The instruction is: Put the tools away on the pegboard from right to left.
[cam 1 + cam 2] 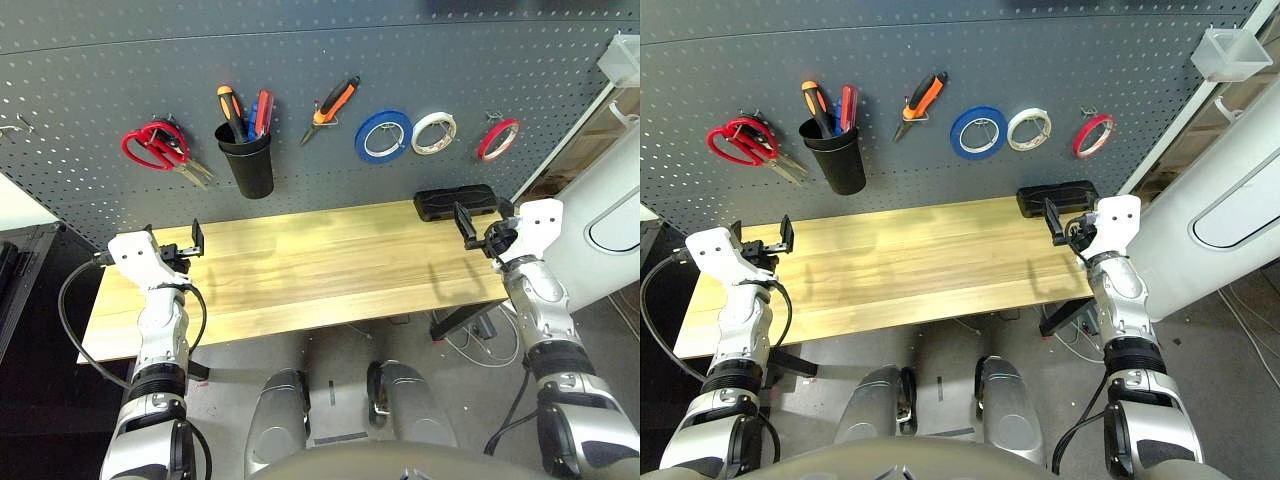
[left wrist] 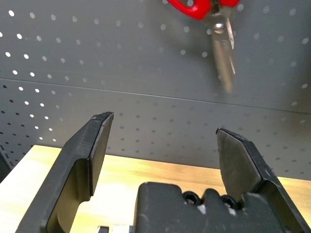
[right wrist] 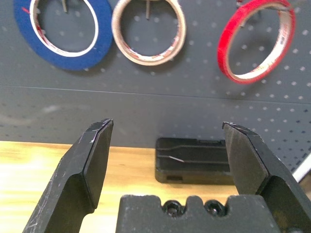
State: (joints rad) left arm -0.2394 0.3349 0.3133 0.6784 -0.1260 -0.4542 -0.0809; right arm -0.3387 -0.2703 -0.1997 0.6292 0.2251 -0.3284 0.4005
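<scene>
Pegboard (image 1: 300,90) tools beyond both empty hands

Head stereo overlooks table (image 1: 300,270); wrist cameras near, facing pegboard (image 1: 300,60).

Lighting even, fairly bright; pictures mostly sharp.
Light falls from above: my forearms cast soft shadows on the wooden table (image 1: 300,270), which shows a pale sheen along its far edge. In my left wrist view the scissors (image 2: 221,43) blades are blurred. Head views bow slightly at the edges.
</scene>
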